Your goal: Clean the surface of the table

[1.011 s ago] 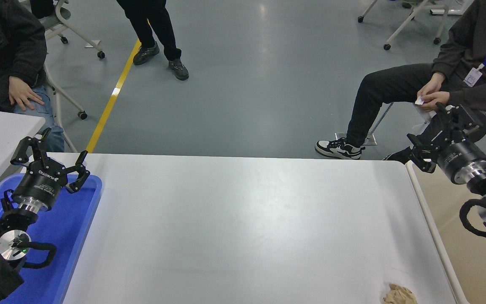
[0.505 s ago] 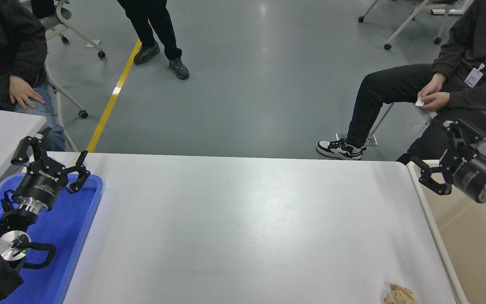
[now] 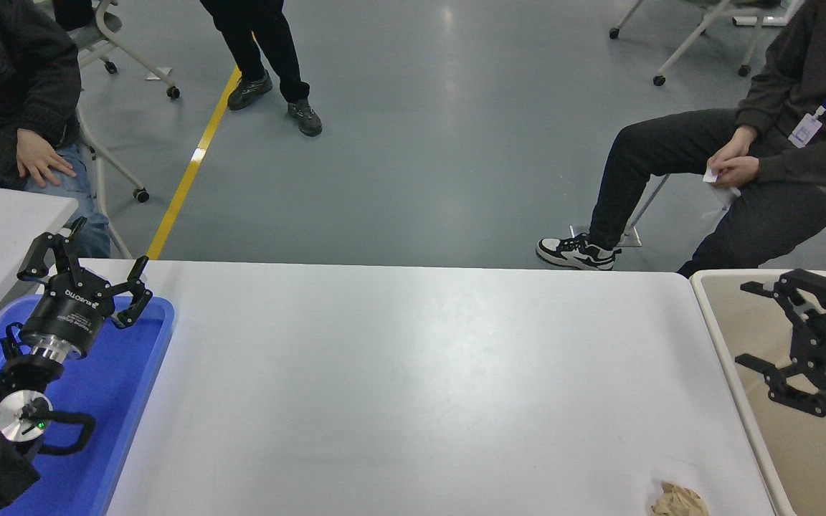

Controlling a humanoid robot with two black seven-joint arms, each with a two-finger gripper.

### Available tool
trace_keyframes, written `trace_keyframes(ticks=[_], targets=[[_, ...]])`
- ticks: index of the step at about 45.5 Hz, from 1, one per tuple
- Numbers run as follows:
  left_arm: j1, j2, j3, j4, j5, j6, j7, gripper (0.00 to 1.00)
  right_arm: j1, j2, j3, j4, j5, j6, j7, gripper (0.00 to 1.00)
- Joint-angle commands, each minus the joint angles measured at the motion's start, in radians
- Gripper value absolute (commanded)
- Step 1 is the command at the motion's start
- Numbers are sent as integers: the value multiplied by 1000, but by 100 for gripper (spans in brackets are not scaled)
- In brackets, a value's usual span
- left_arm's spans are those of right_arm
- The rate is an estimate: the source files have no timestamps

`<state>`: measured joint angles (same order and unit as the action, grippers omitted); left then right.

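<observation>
The table [image 3: 413,373] is filling the middle of the view, between a blue tray [image 3: 133,373] at the left and a beige bin [image 3: 764,430] at the right. A crumpled brown wad [image 3: 680,499] is lying at its near right edge. The right gripper [image 3: 757,326] is hanging over the bin, fingers spread, holding nothing. The left gripper [image 3: 87,261] is sitting above the tray, also spread.

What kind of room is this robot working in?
Probably a lab or workshop floor: smooth grey flooring with a yellow line, rolling chairs, and seated people watching beside the white table surface.
</observation>
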<state>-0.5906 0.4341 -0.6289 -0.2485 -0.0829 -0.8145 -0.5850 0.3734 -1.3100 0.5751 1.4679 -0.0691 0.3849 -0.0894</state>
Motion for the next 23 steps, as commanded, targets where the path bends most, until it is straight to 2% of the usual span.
trace_keyframes(ticks=[1, 12, 23], targets=[[0, 0, 0, 0, -1, 0, -1, 100, -2, -153, -66, 75, 92, 166, -131, 100], [0, 0, 0, 0, 0, 0, 1, 100, -2, -161, -236, 157, 186, 178, -142, 100], [0, 0, 0, 0, 0, 0, 1, 100, -13, -127, -330, 172, 183, 175, -136, 100]])
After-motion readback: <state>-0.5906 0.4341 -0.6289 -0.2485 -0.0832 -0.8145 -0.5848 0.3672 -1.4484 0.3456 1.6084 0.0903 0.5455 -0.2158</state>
